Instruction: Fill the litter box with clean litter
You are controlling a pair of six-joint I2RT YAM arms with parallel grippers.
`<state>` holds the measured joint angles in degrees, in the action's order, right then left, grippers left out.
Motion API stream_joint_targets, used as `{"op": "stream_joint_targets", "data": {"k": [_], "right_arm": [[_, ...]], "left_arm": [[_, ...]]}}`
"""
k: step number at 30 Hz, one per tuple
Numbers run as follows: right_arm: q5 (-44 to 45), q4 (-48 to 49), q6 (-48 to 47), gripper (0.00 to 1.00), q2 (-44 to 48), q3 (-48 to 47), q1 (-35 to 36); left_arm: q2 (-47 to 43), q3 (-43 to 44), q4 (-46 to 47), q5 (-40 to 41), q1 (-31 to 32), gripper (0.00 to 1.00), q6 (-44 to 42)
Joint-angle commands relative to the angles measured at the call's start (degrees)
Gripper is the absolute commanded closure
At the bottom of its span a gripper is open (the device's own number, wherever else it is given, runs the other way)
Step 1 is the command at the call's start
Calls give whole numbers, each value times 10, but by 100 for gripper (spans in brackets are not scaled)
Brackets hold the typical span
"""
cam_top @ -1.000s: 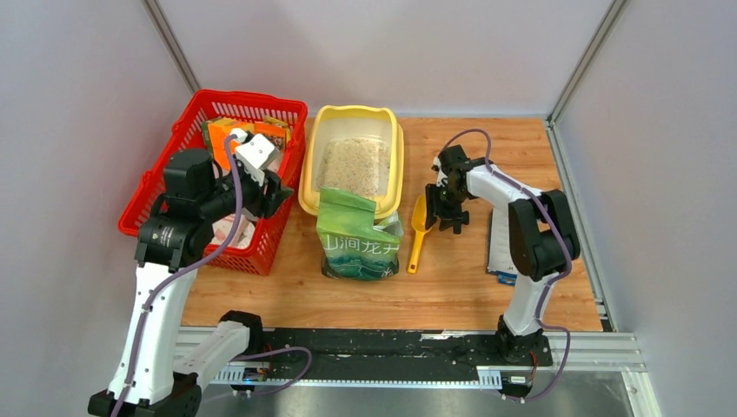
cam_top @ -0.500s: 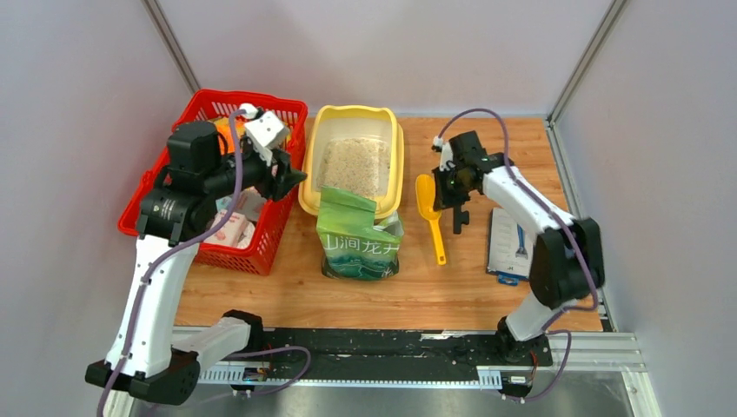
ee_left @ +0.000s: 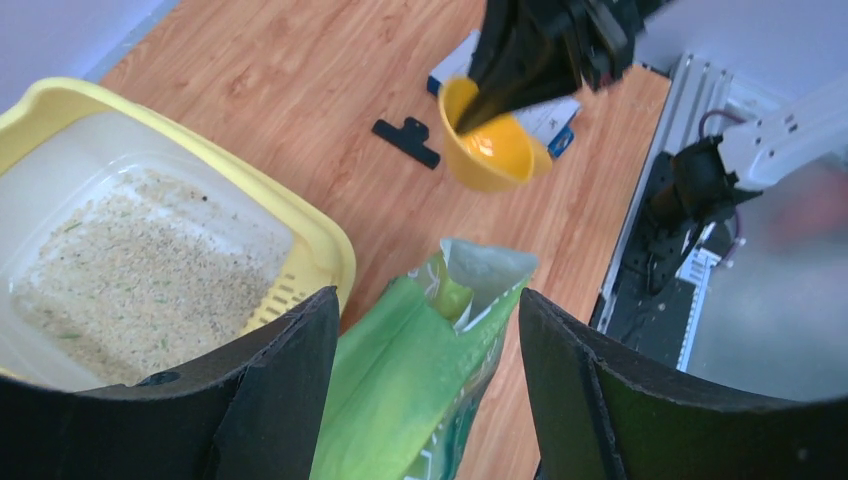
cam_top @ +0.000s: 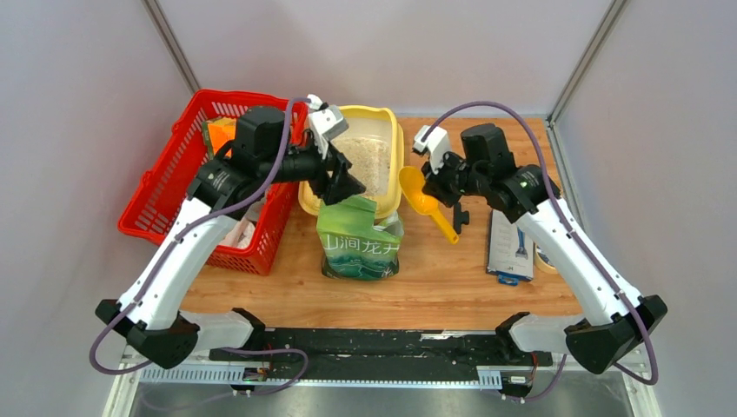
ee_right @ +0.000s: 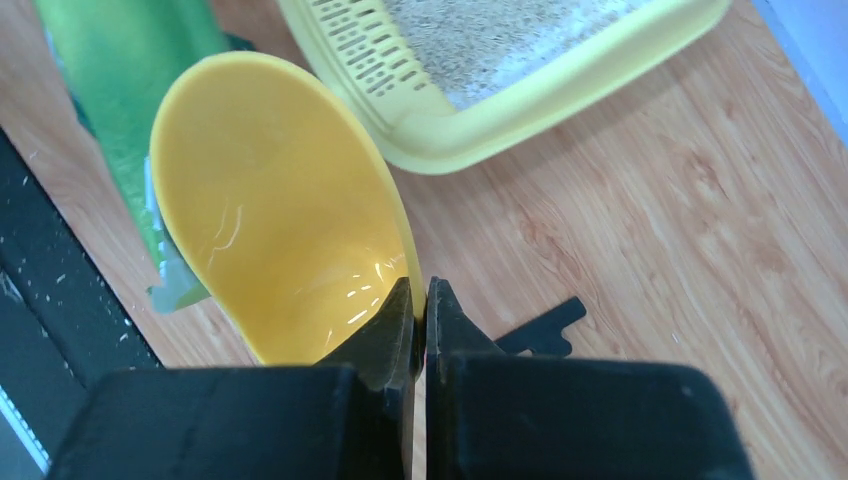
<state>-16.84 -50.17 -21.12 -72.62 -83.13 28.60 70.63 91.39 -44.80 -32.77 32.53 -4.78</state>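
Your left gripper (cam_top: pixel 346 178) is leaving the red basket (cam_top: pixel 165 195) on the desk's left side. It is now hanging over the open mouth of the green pouch (cam_top: pixel 358 239). Its jaws are spreading wide, one finger each side of the pouch top in the wrist view. As far as I can tell they are touching and holding nothing.

The litter box (cam_top: pixel 393 130) is sitting mid-desk against the far edge, just right of the basket. The pouch is standing upright at its near, slotted end. Clean litter (cam_top: pixel 365 161) is already covering part of the floor, with bare plastic showing around it, so I'm judging the fill as only partly done.

Your right gripper (ee_right: pixel 420 300) is now carrying the yellow scoop (cam_top: pixel 419 193), which was lying on the desk a second ago. Its jaws are pinching shut on the side rim of the scoop's bowl. The bowl is empty and is hovering just right of the box, to the left of a black clip (cam_top: pixel 461 217).

My read: you're setting up a scoop-and-pour, with the left going for the pouch and the right getting ready to dip.
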Motion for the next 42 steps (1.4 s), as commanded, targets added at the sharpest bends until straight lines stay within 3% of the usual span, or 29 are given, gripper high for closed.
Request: {"op": "stream_joint_targets", "data": {"k": [1, 6, 15, 22, 26, 30, 33, 34, 37, 38, 39, 40, 42], "right_arm": [[31, -6, -38, 100, -5, -13, 33], [87, 11, -8, 100, -31, -57, 61], [94, 17, -4, 100, -38, -71, 92], [105, 25, -25, 100, -28, -62, 110], [110, 29, -37, 100, -28, -63, 114], [117, 35, -45, 100, -28, -60, 117], [121, 43, -47, 100, -28, -57, 117], [123, 46, -46, 100, -30, -57, 117], [126, 52, -47, 100, -34, -58, 117], [129, 53, -47, 96, -35, -59, 115], [127, 51, -47, 85, -34, -62, 113], [119, 47, -48, 56, -31, -63, 108], [63, 43, -34, 43, -8, -61, 73]], "left_arm": [[34, 28, 94, -18, 0, 26, 112], [61, 13, 137, 10, 13, 31, 187], [95, 30, 147, 56, 37, 37, 195], [112, 27, 152, 38, 39, 49, 197], [118, 20, 149, 26, 39, 63, 193], [121, 12, 148, -1, 40, 67, 189], [123, 6, 147, -22, 40, 83, 180], [122, 5, 145, -27, 39, 99, 172], [117, -4, 139, -38, 40, 100, 158], [112, -4, 136, -39, 40, 100, 153], [108, -5, 129, -31, 39, 100, 146], [104, -5, 126, -23, 38, 100, 144], [93, -9, 125, -17, 23, 100, 148]]}}
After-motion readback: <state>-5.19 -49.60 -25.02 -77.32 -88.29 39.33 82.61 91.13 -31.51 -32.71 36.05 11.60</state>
